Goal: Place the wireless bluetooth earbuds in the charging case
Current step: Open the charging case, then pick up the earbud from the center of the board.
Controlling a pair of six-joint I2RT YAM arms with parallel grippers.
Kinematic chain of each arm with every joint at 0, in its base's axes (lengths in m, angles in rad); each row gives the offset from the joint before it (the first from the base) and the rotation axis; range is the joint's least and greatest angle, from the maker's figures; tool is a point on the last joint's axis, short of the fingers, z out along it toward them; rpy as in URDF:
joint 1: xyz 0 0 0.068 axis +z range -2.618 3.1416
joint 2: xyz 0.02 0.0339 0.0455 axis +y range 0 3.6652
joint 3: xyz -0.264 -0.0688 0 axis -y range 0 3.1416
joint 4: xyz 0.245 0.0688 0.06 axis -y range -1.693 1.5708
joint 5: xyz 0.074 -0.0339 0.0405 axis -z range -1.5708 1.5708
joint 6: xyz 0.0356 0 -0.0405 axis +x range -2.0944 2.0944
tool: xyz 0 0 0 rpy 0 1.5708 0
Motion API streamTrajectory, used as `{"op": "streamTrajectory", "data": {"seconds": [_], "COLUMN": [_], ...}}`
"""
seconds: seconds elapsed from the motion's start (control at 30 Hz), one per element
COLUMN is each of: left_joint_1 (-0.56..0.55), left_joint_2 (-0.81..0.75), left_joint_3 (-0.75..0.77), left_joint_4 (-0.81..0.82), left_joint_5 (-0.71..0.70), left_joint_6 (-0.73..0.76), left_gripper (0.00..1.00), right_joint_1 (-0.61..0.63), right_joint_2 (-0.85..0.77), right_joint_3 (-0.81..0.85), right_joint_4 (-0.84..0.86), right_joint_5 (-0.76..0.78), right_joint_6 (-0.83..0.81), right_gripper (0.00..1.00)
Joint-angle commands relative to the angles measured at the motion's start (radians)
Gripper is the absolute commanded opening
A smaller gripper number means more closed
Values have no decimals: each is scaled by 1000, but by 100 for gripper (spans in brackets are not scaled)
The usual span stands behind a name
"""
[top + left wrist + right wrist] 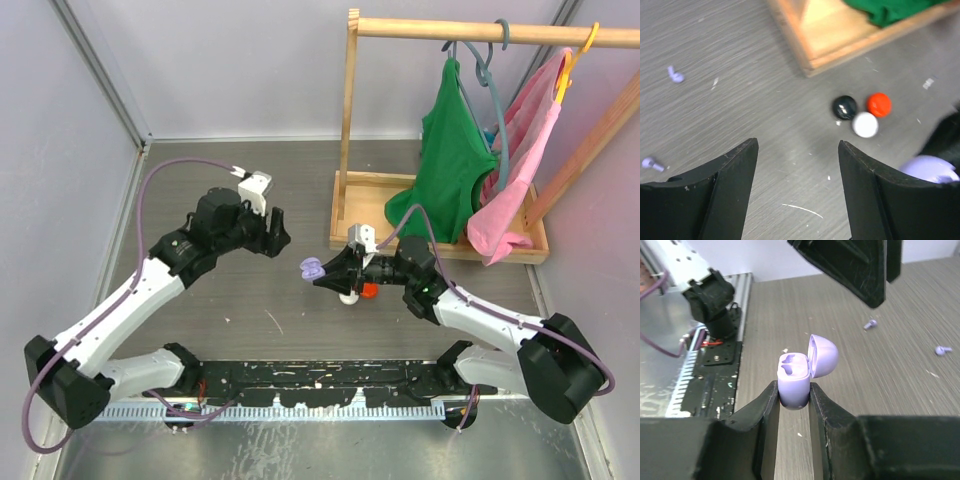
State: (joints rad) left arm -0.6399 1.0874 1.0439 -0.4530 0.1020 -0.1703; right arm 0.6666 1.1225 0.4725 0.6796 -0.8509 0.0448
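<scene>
So: right gripper (pixel 792 391) is clenched on the lower half of the lilac charging case (pixel 792 379) and holds it up off the table (pixel 740 45), sockets facing up. The lid (pixel 824 356) is flipped back, and both sockets are empty as far as we can see. Left gripper (pixel 797 145) is released, jaws apart with nothing between them, hanging over bare table a little away from the case. We read the step as the pick of the first bud: the case is presented and nothing is loaded yet. Two lilac buds lie loose on the table, well apart from each other. In the left wrist view, the near earbud (pixel 651 163) sits just outside the left finger and the far earbud (pixel 675 75) is further out on the same side. Neither is in line with the jaw gap. We think the next move needs the left arm to shift sideways, centre one bud between the fingers, drop and pinch. Each bud is a tiny stemmed piece, much smaller than a finger, and looks smooth and light. We expect it to skid or flip if the fingers close off-centre, and the stem has to line up with its socket. Their orientation is too small for us to tell. A black round piece (pixel 845 106), red round piece (pixel 879 104) and white round piece (pixel 865 124) are clustered by the corner of the wooden tray (pixel 810 45). We can't spot any black, red or white buds.
</scene>
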Motion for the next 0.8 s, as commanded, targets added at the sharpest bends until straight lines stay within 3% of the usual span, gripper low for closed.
{"op": "streamTrajectory", "data": {"seconds": [0.0, 0.1, 0.33, 0.77], "left_joint_1": [72, 135, 321, 527], "left_joint_2": [77, 141, 327, 625], "left_joint_3": [7, -1, 4, 122], "left_joint_4": [-11, -36, -43, -100], "left_joint_5": [-193, -265, -270, -204], "left_joint_6": [-110, -168, -224, -233], "left_gripper": [67, 67, 65, 53], "right_joint_1": [5, 4, 4, 5], "right_joint_2": [-25, -32, -28, 33], "right_joint_3": [-35, -66, -140, -149], "right_joint_4": [37, 69, 185, 239], "right_joint_5": [177, 233, 325, 302], "right_joint_6": [-31, -32, -25, -2], "right_gripper": [6, 6, 7, 7]}}
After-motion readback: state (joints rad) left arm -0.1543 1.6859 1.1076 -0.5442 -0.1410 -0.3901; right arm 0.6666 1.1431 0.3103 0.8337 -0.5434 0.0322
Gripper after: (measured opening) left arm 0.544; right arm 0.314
